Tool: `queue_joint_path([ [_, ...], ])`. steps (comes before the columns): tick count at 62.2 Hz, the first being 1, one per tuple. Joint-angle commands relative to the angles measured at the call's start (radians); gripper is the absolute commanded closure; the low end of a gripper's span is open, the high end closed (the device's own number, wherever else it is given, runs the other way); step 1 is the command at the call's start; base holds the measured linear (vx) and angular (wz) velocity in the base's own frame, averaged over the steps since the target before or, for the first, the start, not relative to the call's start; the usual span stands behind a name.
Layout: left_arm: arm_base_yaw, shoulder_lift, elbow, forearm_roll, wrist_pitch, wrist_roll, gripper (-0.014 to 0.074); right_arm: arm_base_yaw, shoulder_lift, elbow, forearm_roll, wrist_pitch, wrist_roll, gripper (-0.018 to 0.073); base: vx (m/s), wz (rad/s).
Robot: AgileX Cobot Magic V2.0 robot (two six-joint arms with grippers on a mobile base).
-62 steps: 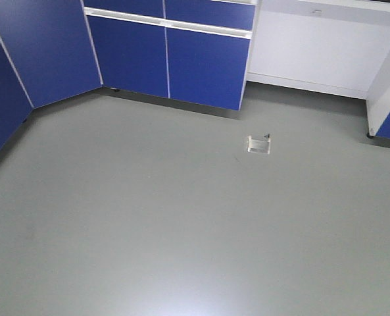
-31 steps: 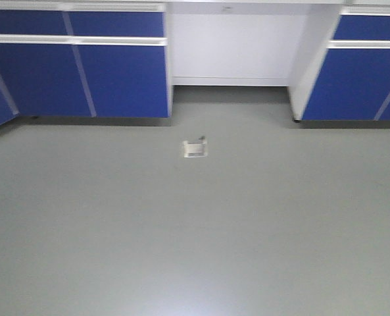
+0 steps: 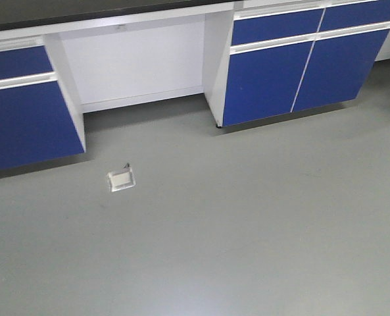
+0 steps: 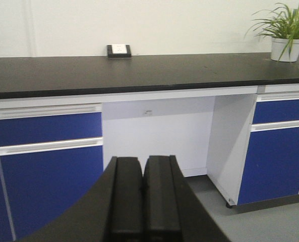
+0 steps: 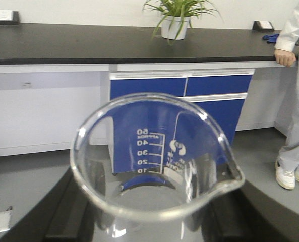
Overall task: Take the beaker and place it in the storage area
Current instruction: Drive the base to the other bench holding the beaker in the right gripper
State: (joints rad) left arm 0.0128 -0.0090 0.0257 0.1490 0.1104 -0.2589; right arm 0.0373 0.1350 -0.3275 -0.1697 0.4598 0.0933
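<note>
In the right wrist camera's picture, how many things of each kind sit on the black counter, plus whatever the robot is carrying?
Potted plant: 1
Small black box with white face: 2
Blue item, too small to identify: 1
Glass beaker, carried in the gripper: 1
Total: 5

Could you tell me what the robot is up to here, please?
The robot's right pincer holds a small glass beaker upright. The left pincer is shut and empty. Ahead stands a black benchtop over blue cabinets, with a small white-faced box and a potted plant on it; the beaker has not been set down there yet. A person stands by the bench's right end.
</note>
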Motion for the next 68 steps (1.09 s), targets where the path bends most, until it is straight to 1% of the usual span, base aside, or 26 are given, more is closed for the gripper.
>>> queue_joint_path([
  [1, -0.006, -0.019, 0.022, -0.006, -0.085, -0.006, 0.0605, -0.003, 0.011, -0.027, -0.010, -0.082, 0.000, 0.0563, 0.33, -0.26],
  [20, -0.006, -0.019, 0.022, -0.006, -0.085, -0.006, 0.0605, -0.003, 0.011, -0.027, -0.010, -0.082, 0.000, 0.0563, 0.38, -0.08],
  [68, -0.006, -0.019, 0.022, -0.006, -0.085, -0.006, 0.0605, -0.003, 0.011, -0.027, -0.010, -0.082, 0.000, 0.0563, 0.45, 0.07],
])
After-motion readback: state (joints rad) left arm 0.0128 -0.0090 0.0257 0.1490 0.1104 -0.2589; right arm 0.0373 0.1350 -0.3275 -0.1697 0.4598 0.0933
